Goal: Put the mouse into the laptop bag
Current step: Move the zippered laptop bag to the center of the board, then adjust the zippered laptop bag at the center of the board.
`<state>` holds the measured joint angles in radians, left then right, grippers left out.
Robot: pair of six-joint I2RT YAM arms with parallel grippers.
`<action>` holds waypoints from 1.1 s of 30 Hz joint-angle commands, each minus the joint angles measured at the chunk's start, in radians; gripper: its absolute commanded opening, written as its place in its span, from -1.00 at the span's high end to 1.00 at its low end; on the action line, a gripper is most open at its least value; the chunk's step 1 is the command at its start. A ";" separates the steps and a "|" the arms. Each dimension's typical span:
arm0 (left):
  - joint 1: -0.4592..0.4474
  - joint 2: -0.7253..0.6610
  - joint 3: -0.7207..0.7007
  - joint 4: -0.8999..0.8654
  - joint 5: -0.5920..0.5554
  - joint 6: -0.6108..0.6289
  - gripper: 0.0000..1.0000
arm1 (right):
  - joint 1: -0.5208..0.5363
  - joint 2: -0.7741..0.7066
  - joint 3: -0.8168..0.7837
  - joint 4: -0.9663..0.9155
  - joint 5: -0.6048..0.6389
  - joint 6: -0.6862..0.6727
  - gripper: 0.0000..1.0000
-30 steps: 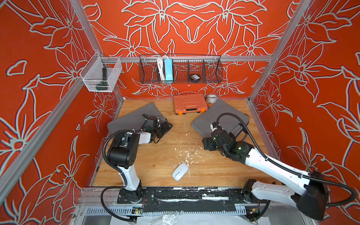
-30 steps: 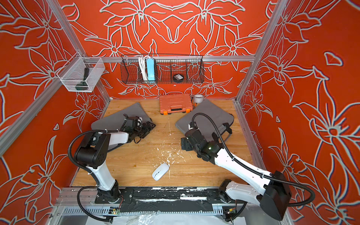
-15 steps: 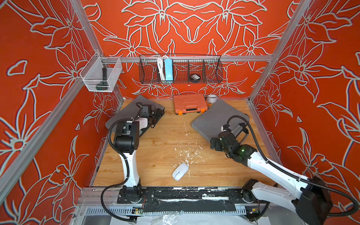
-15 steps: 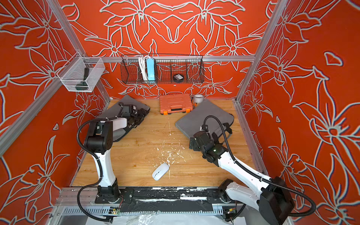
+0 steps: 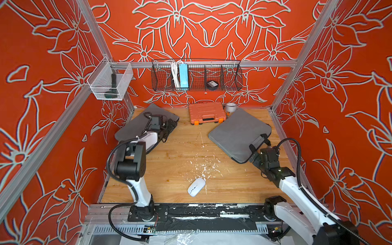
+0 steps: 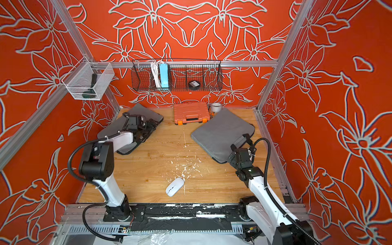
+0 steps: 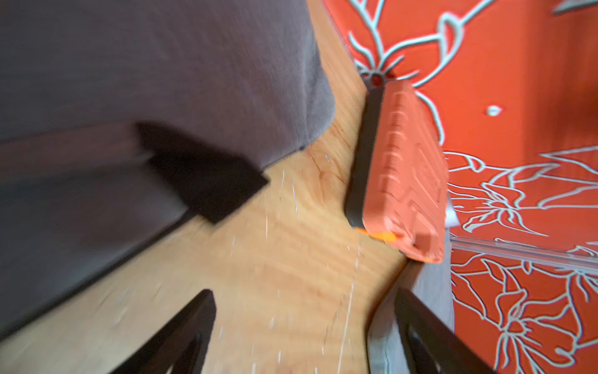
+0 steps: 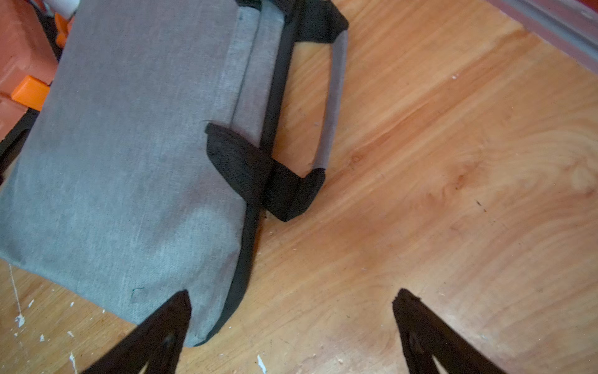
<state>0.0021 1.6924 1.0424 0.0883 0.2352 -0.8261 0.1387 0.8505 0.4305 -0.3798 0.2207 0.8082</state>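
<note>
Both our hands gape empty: right hand [image 8: 293,293] at the handled edge of the grey fabric laptop bag [image 5: 237,131], probably to open it, left hand [image 7: 304,301] beside another grey bag [image 5: 131,128]. The white oval mouse [image 5: 196,186] lies well apart on the wooden surface [image 5: 174,161].

Robot lab cell, aluminium frame [image 5: 265,63]

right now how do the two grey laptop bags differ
The left bag lies partly hidden under the left arm; the right bag is almost wholly in view. The left bag sits apart from the orange case, with bare wood between; the right bag reaches its corner. Both are grey fabric with black trim, lying on the table, and the mouse is in neither.
</note>
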 commanded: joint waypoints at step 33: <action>0.183 -0.212 -0.503 -0.001 -0.071 -0.116 1.00 | -0.071 0.043 -0.109 0.051 -0.262 0.207 -0.98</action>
<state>0.2428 1.5070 0.5766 0.1982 0.1455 -0.9180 0.0734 0.8570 0.3153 -0.2981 -0.0669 0.9638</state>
